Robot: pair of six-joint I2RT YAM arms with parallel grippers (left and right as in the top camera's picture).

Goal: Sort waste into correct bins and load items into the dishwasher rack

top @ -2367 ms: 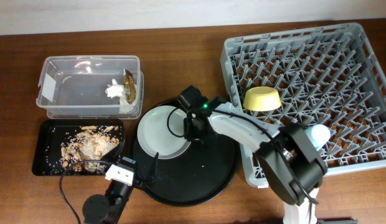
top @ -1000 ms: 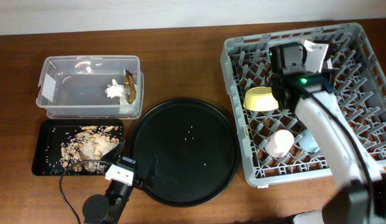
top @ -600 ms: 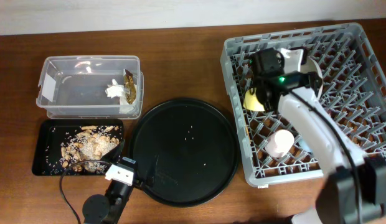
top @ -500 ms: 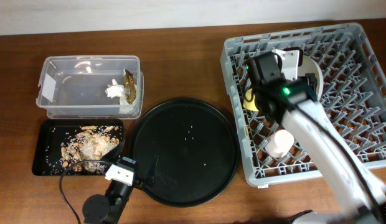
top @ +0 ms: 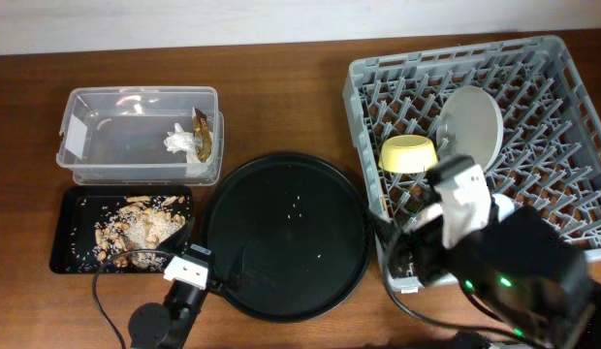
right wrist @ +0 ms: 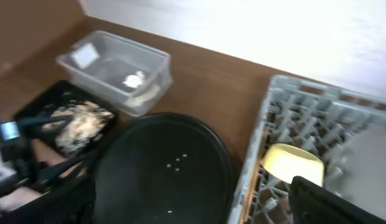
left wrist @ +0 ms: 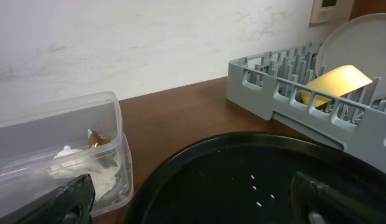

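Since plate point(top: 472, 124) and yellow bowl point(top: 409, 153) sit in the rack point(top: 363, 73) and tissue point(top: 177, 142), scraps point(top: 141, 228) are binned, I'd say nearly done; chopsticks unseen, left gripper point(left wrist: 193, 202) and right gripper point(right wrist: 193, 205) both spread, empty.

The pale grey plate point(top: 472, 126) stands tilted on its edge among the pegs of the grey dishwasher rack point(top: 548, 102), with the yellow bowl point(top: 409, 153) on its side just beside it. The crumpled white tissue point(top: 177, 142) and brown-gold wrapper point(top: 202, 136) lie in the clear tub point(top: 111, 136). Beige crumbly food scraps point(top: 141, 228) fill the shallow black tray point(top: 70, 231).
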